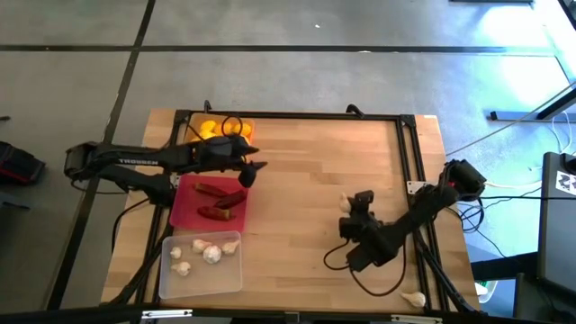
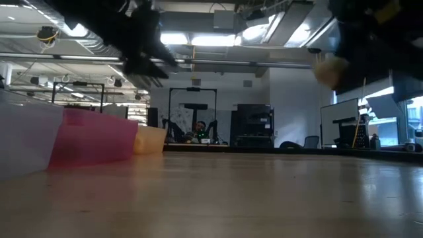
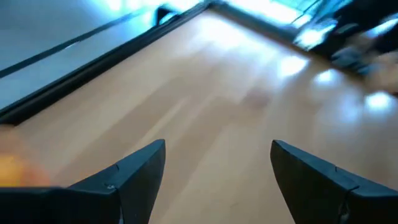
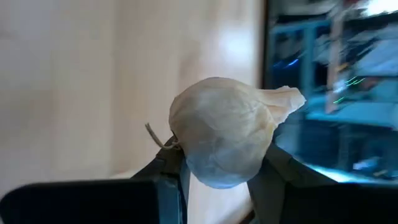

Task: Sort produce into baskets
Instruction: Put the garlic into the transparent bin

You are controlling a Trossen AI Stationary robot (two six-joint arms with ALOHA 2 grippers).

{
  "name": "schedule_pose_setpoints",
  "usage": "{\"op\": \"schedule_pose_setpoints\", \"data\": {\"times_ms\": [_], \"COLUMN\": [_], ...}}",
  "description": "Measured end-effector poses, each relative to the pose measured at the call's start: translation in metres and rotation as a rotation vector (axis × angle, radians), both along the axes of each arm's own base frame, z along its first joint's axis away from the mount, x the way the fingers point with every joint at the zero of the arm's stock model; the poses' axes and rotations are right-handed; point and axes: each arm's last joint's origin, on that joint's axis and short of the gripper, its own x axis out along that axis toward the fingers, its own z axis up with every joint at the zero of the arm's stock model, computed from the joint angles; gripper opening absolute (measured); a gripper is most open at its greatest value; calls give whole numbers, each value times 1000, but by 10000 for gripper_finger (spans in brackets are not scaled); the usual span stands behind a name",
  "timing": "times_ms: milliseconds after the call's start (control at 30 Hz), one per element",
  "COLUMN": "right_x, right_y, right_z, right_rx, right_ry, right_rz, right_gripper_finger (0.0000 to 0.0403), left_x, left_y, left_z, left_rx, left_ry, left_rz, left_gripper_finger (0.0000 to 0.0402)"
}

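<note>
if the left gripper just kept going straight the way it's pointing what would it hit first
Probably nothing soon. The open left gripper points across bare light wooden tabletop towards the table's right side, where the dark right arm works. The depth is unclear, so it may pass clear of that arm.

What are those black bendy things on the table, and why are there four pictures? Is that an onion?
Those are two robot arms, each ending in a two-fingered claw called a gripper. One camera looks down from above, one sits low at table height, and one rides on each arm's wrist.

From above you see the wooden table with three trays: an orange tray holding yellow fruits, a red tray with dark red peppers, and a clear tray with white garlic bulbs. Another garlic lies near the table's corner.

It's not an onion: the right gripper is pinching a garlic bulb. The left gripper is open and empty, near the red tray.
</note>
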Motion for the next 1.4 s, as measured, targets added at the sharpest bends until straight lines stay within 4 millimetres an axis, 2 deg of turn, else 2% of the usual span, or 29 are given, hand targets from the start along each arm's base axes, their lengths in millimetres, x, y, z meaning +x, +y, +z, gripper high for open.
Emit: {"op": "schedule_pose_setpoints", "data": {"times_ms": [267, 733, 967, 1200, 1400], "right_x": [12, 41, 51, 55, 55], "right_y": [-14, -38, -41, -42, -42], "right_z": [6, 6, 6, 6, 6], "right_rx": [-224, -296, -323, -318, -318], "right_ry": [-102, -118, -80, -52, -53], "right_rz": [62, 47, 89, 113, 112], "right_gripper_finger": [111, 111, 111, 111, 111], "left_x": [18, 67, 98, 129, 145], "left_y": [-13, -20, -18, -16, -17], "left_z": [7, -13, -25, -24, -24], "left_rx": [1, -33, -76, -56, -49], "left_ry": [-203, -461, -454, -457, -454], "left_rz": [-128, -266, -290, -321, -363], "left_gripper_finger": [287, 287, 287, 287, 287]}}
